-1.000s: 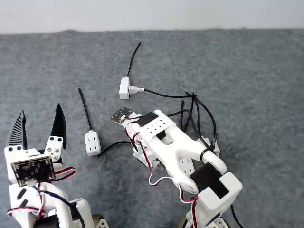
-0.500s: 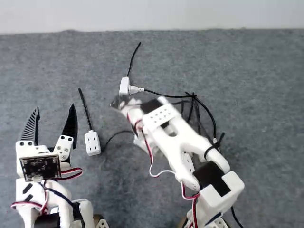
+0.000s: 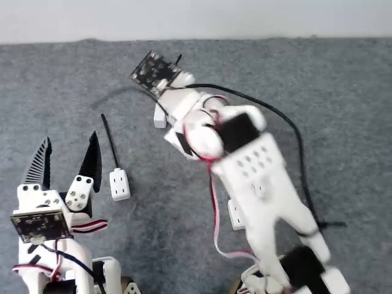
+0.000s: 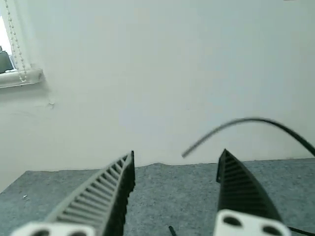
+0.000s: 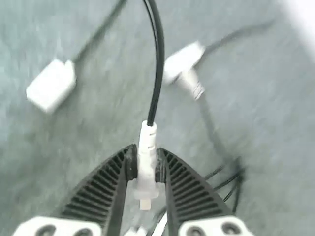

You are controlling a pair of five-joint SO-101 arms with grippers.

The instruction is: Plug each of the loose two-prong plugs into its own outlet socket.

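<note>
My right gripper point(image 5: 145, 157) is shut on a white two-prong plug point(image 5: 146, 164), held above the table, and its black cord point(image 5: 156, 59) runs up and away. Below it lie a loose white outlet socket point(image 5: 51, 86) and a second socket point(image 5: 181, 60) that has a plug point(image 5: 194, 87) seated in it. In the high view the right arm point(image 3: 251, 171) stretches toward the far side, with the cord point(image 3: 294, 131) arching over it. The loose socket point(image 3: 119, 184) lies just right of my left gripper point(image 3: 66, 162), which stands open and holds nothing. The plugged socket point(image 3: 160, 115) sits half under the right arm.
A third white socket point(image 3: 235, 214) peeks out beneath the right arm. Grey carpet point(image 3: 343, 92) covers the table up to a pale wall at the back. The thin black lead point(image 3: 109, 138) of the loose socket runs toward the far side.
The right arm rose and swung toward the far side with the plug, lifting its cord off the carpet. The left arm shifted slightly to the right, still open.
</note>
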